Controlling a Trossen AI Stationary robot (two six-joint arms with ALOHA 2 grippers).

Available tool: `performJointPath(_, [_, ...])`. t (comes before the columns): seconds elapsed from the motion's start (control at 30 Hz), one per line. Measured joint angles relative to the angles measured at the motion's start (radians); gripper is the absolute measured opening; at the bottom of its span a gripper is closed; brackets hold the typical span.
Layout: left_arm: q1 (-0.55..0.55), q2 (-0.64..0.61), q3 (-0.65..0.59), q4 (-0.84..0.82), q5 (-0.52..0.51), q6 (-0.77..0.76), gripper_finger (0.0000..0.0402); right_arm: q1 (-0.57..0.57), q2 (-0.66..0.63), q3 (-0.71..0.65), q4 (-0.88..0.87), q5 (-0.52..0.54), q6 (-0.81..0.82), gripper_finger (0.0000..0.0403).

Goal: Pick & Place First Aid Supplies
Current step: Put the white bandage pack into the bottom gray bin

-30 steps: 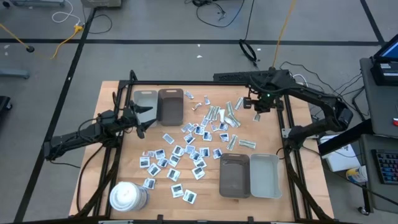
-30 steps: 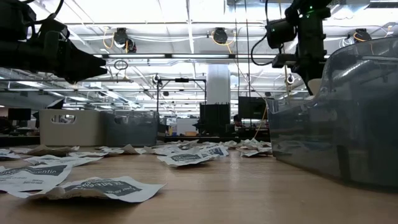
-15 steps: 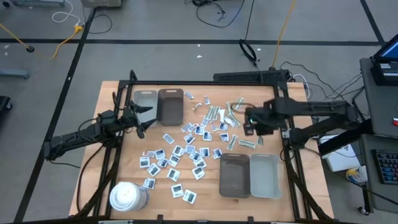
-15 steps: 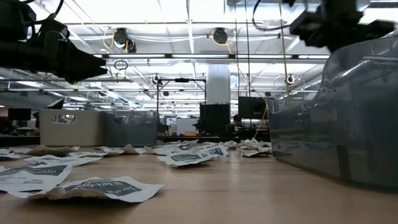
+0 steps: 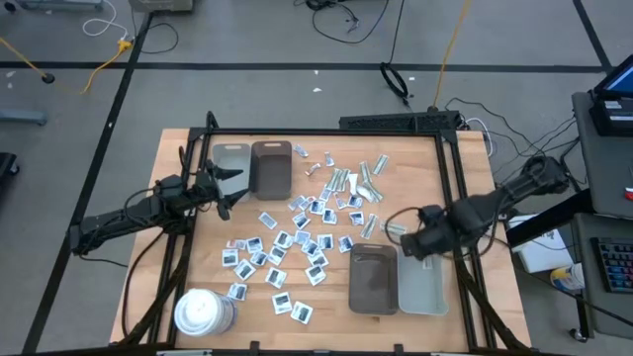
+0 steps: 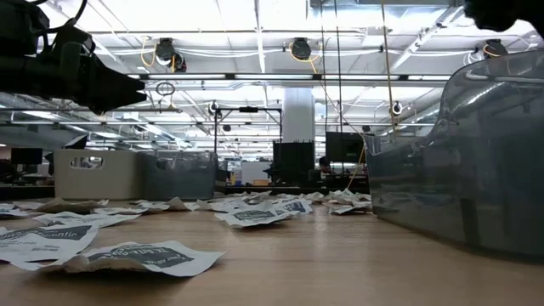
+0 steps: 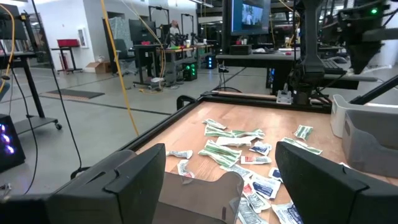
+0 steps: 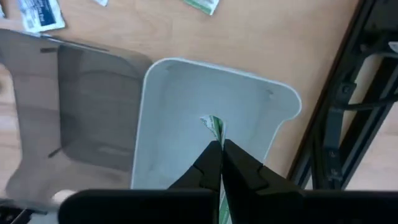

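The first aid supplies lie scattered mid-table: white square packets and pale green strips, flat on the wood. My right gripper hangs above the light grey tray at the near right, pointing down and shut on one green strip. At the table's left, my left gripper is level and open, with nothing between its fingers. It stands near the far-left trays. My right gripper pinches a pale green strip between its two fingers, coming from above and pointing down. The strip's free end sticks out a little past the fingertips. It hangs clear above the light grey tray's floor.
A brown tray stands beside the light grey one. Another grey tray and a brown tray stand at the far left. A large white cylinder is at the near left corner. A dark frame borders the table.
My right arm has swung from the far side, beside the green strips, toward the table's near edge. Its gripper now hangs over the light grey tray and has stayed shut. In the low view it has passed out at the top right.
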Motion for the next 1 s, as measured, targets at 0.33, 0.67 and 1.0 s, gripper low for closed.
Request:
performJointPath(0.33, [0.000,0.000,0.000,0.000,0.000,0.000,0.0306,0.118,0.097,-0.143,0.214,-0.001,0.068,0.0001])
performJointPath(0.67, [0.000,0.000,0.000,0.000,0.000,0.000,0.0306,0.156,0.138,-0.280,0.397,-0.004,0.076,0.0004])
performJointPath(1.0, [0.000,0.000,0.000,0.000,0.000,0.000,0.0306,0.156,0.138,-0.285,0.419,-0.004,0.049,0.0086])
